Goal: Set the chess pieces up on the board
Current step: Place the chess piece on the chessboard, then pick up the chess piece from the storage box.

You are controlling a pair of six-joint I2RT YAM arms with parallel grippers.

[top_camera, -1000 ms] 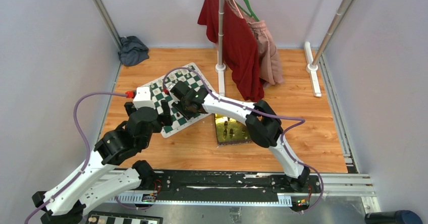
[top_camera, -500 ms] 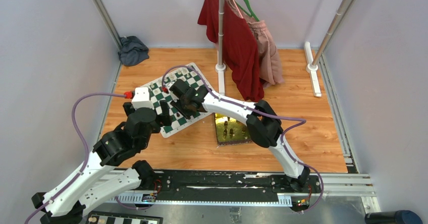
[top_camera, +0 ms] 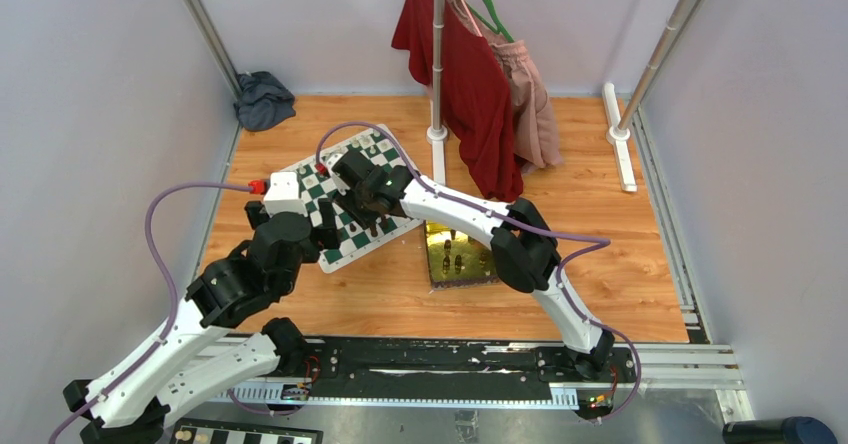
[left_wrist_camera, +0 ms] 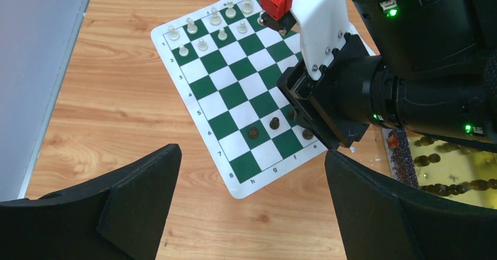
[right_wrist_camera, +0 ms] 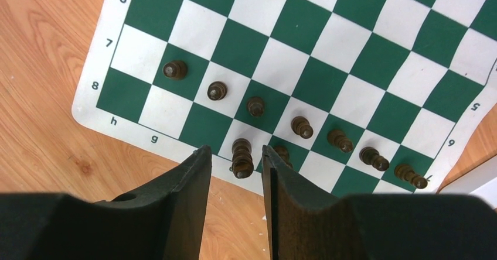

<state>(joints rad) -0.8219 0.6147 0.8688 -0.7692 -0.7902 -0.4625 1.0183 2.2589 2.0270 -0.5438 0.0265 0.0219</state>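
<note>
The green and white board [top_camera: 345, 255] lies on the wood floor left of centre. Cream-white chess pieces [left_wrist_camera: 215, 17] stand in its far rows. A line of dark pieces [right_wrist_camera: 255, 106] crosses row 7. My right gripper [right_wrist_camera: 234, 151] hovers over the board's near edge, open. One taller dark piece [right_wrist_camera: 241, 157] stands upright between the fingers with a gap on each side. Another dark piece [right_wrist_camera: 282, 151] is half hidden behind the right finger. My left gripper [left_wrist_camera: 252, 154] is wide open and empty above bare wood just off the board's h8 corner.
A shiny gold tin [top_camera: 458, 255] holding several dark pieces lies right of the board, under the right arm. A clothes rack pole [top_camera: 437, 54] with a red garment [top_camera: 470, 84] stands behind. A grey cloth [top_camera: 263, 99] lies in the far left corner.
My right gripper's fingers have spread apart from the dark piece, and its wrist has shifted slightly toward the far side. The left arm has stayed put.
</note>
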